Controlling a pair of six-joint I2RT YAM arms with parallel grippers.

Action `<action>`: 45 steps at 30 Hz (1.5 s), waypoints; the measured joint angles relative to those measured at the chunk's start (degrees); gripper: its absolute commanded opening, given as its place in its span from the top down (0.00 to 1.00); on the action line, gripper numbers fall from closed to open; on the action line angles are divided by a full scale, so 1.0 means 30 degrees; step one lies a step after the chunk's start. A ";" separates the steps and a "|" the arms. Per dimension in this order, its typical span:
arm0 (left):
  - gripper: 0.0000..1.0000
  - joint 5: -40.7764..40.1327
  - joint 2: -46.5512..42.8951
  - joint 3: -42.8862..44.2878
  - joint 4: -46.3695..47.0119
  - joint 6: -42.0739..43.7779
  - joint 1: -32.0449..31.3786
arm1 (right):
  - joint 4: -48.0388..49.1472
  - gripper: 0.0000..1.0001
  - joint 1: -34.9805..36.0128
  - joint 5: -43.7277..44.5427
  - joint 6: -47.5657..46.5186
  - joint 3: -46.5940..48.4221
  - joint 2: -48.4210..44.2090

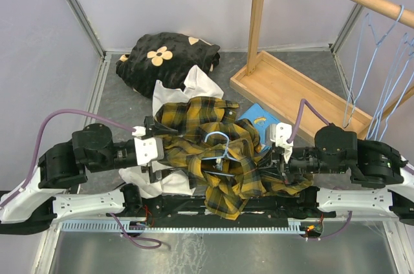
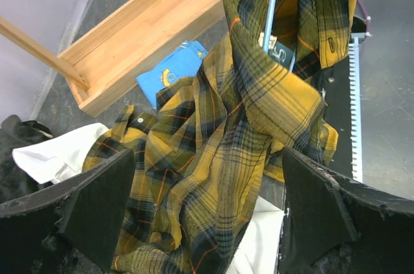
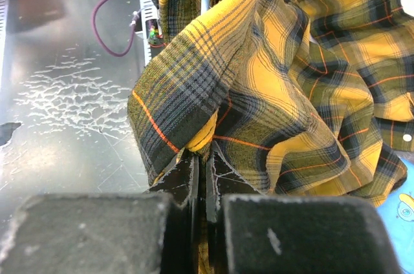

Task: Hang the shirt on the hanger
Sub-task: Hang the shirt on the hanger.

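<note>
The yellow-and-black plaid shirt lies bunched between the two arms at the near table edge. A pale-blue wire hanger sits in its folds, hook up; its wire also shows in the left wrist view. My left gripper is open at the shirt's left side, its jaws wide apart with plaid cloth between them, not touching. My right gripper is shut on a fold of the shirt at its right edge; the jaws pinch cloth in the right wrist view.
A white garment lies under the shirt. A black cloth with cream flowers is at the back. A wooden rail stand with a tray base stands back right, with several blue hangers on its rail. A blue card lies beside it.
</note>
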 measured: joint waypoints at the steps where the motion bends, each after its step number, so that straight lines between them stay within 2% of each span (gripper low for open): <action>1: 0.00 0.0131 -0.0066 -0.0160 0.0015 -0.0022 0.0000 | 0.0007 1.00 0.0000 -0.0233 -0.0007 0.0000 -0.0044; 5: 0.05 0.0809 0.0262 -0.1013 0.0197 -0.0044 0.0000 | 0.0175 1.00 0.0000 -0.1275 0.0007 0.0000 -0.0080; 7: 0.14 0.1100 0.0750 -0.1246 0.0423 -0.0051 0.0000 | 0.0350 0.99 0.0000 -0.1698 0.0007 0.0000 0.0007; 9: 0.29 0.1443 0.1341 -0.1319 0.0619 -0.0051 0.0000 | 0.0517 1.00 0.0000 -0.2069 0.0007 0.0000 0.0146; 13: 0.52 0.2237 0.2382 -0.1319 0.1071 -0.0058 0.0000 | 0.0801 1.00 -0.0007 -0.2135 0.0000 0.0000 0.0393; 14: 0.61 0.2317 0.2492 -0.1319 0.1100 -0.0066 0.0000 | 0.0889 1.00 -0.0015 -0.2069 0.0007 0.0000 0.0401; 15: 0.77 0.2455 0.2645 -0.1319 0.1166 -0.0066 0.0000 | 0.0882 1.00 -0.0022 -0.1982 0.0007 0.0000 0.0437; 16: 0.88 0.2616 0.2696 -0.1319 0.1231 -0.0102 0.0000 | 0.0860 1.00 -0.0036 -0.1865 0.0007 0.0000 0.0444; 18: 0.97 0.2914 0.2645 -0.1319 0.1290 -0.0095 0.0000 | 0.1064 1.00 -0.0044 -0.1479 -0.0007 0.0000 0.0444; 22: 0.97 0.3213 0.2353 -0.1319 0.1304 -0.0073 -0.0073 | 0.1406 0.96 -0.0117 -0.0896 -0.0051 0.0015 0.0444; 24: 0.97 0.2994 0.2208 -0.1348 0.1319 -0.0087 -0.0066 | 0.1443 0.89 -0.0117 -0.0546 -0.0168 0.0087 0.0481; 29: 0.97 0.1749 0.1654 -0.1705 0.1413 -0.0386 -0.0066 | 0.0874 0.53 -0.0066 0.1209 -0.0510 0.1027 0.0954; 32: 0.97 0.0918 0.1275 -0.1974 0.1275 -0.0707 -0.0015 | 0.0211 0.42 -0.0066 0.2630 -0.0663 0.1887 0.0991; 33: 0.97 0.0641 0.1166 -0.2055 0.1224 -0.0780 -0.0015 | -0.0036 0.32 -0.0066 0.3096 -0.0692 0.2171 0.0991; 34: 0.97 0.0386 0.1071 -0.2113 0.1166 -0.0911 -0.0015 | -0.0248 0.28 -0.0066 0.3504 -0.0685 0.2353 0.0998; 45: 0.97 -0.2827 0.0699 -0.3053 0.1056 -0.2484 -0.0015 | -0.2157 0.22 -0.0066 0.9748 0.0087 0.3038 0.0962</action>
